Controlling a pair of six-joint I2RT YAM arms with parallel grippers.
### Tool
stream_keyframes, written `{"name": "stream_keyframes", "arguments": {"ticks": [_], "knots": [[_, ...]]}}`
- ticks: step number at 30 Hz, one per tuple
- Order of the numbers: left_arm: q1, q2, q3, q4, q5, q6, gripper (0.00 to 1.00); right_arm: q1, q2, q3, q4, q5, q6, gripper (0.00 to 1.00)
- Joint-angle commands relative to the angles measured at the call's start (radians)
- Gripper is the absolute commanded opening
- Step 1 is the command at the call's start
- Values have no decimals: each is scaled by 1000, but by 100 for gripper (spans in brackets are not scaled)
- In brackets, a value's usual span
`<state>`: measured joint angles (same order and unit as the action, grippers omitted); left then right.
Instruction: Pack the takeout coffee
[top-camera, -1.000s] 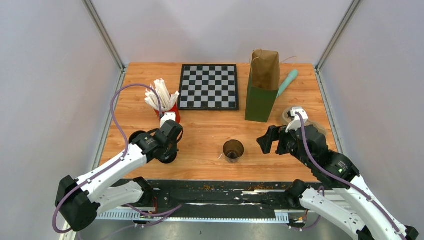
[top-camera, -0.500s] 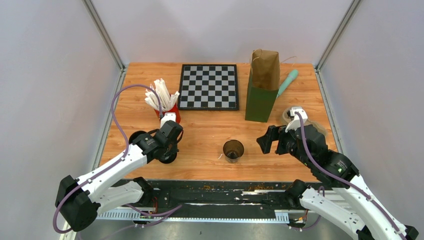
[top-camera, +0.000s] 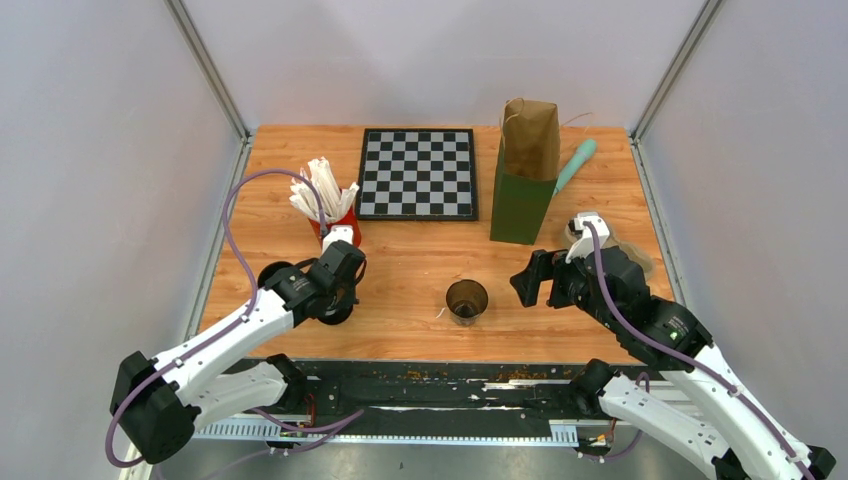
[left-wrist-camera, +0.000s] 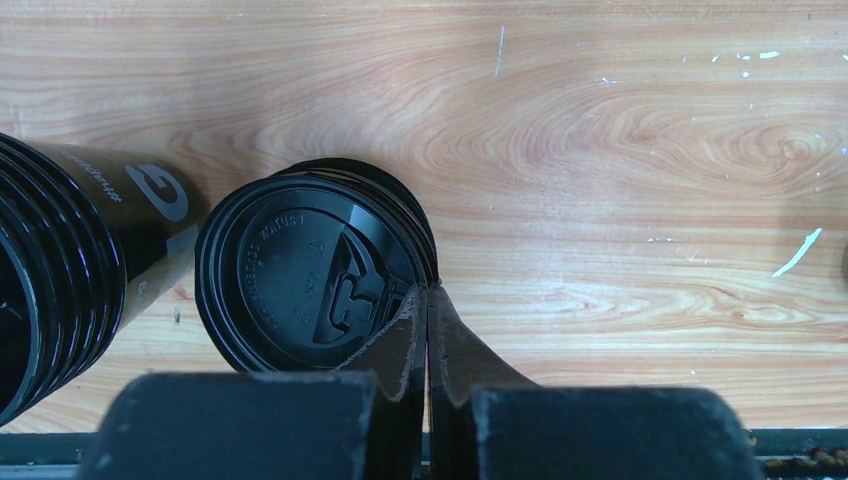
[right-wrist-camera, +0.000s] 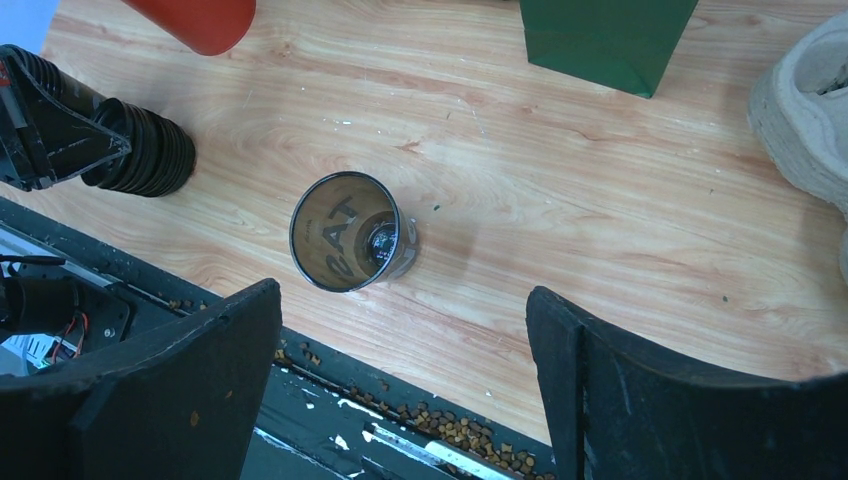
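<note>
A dark takeout coffee cup (top-camera: 467, 300) stands upright with no lid near the table's front middle; it shows again from above in the right wrist view (right-wrist-camera: 350, 232). My left gripper (left-wrist-camera: 429, 290) is shut, its tips pinched on the right rim of the top black lid (left-wrist-camera: 300, 270) of a lid stack (top-camera: 337, 316). A stack of dark cups (left-wrist-camera: 60, 270) stands upright just left of it. My right gripper (right-wrist-camera: 400, 300) hangs open above the table right of the open cup, nothing between its fingers (top-camera: 530, 280).
A tall green and brown paper bag (top-camera: 525, 180) stands at the back right with a teal tool (top-camera: 576, 165) beside it. A red cup of white straws (top-camera: 328, 200) and a chessboard (top-camera: 418, 172) are behind. A beige object (right-wrist-camera: 800, 110) lies at the right.
My left gripper's fingers have closed together on the lid's rim. The right arm has edged slightly to the left. The cup has not moved.
</note>
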<state>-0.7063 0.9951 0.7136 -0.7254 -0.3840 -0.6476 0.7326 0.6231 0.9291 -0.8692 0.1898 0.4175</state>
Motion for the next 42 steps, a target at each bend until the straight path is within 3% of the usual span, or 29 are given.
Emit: {"name": "stream_keyframes", "arguments": {"ticks": [1, 18, 25, 33, 42], "knots": [[4, -28, 48, -18, 10, 5, 0, 7, -5, -4, 53, -3, 12, 92], [4, -105, 178, -125, 134, 42, 0, 7, -25, -52, 160, -69, 1, 91], [4, -88, 115, -106, 48, 49, 27, 6, -36, -57, 193, -90, 7, 90], [35, -64, 43, -10, 114, 61, 31, 7, -46, -47, 172, -84, 6, 90], [63, -46, 31, -4, 90, 78, 36, 6, -57, -50, 160, -74, 7, 90]]}}
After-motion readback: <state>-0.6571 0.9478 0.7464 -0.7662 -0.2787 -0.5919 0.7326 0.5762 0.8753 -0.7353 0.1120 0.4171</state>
